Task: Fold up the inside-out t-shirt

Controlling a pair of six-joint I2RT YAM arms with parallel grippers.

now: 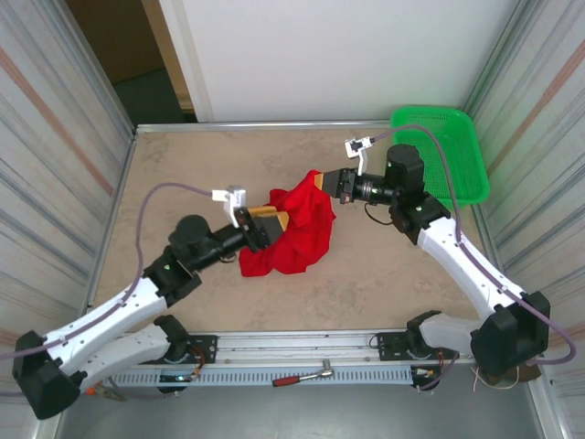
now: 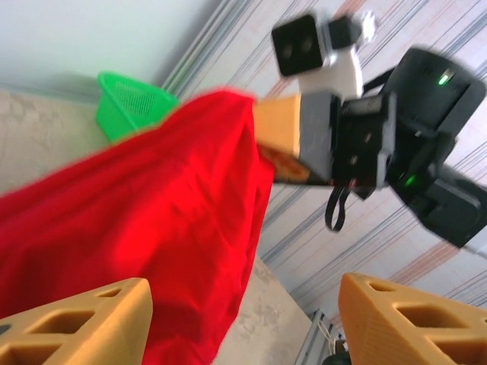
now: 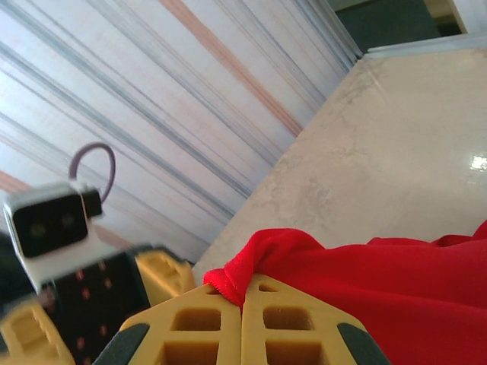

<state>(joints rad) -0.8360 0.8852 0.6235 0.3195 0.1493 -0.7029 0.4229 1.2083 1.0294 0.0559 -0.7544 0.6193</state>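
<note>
The inside-out t-shirt [image 1: 294,233] is a bright red bundle near the table's middle, lifted at its far corner and trailing down to the tabletop. My right gripper [image 1: 317,181] is shut on that raised corner. In the right wrist view a red hem [image 3: 251,262] is pinched between the closed yellow jaws of the right gripper [image 3: 242,298]. My left gripper [image 1: 281,218] is at the shirt's left edge and stands open. In the left wrist view its fingers [image 2: 80,323] are wide apart and the t-shirt [image 2: 152,220] hangs beside the left one, with the right gripper [image 2: 280,131] holding the top.
A green mesh basket [image 1: 443,151] stands at the far right corner, also seen as the basket [image 2: 129,97] behind the cloth. Striped walls close in both sides. A red-handled tool [image 1: 302,375] lies on the rail at the near edge.
</note>
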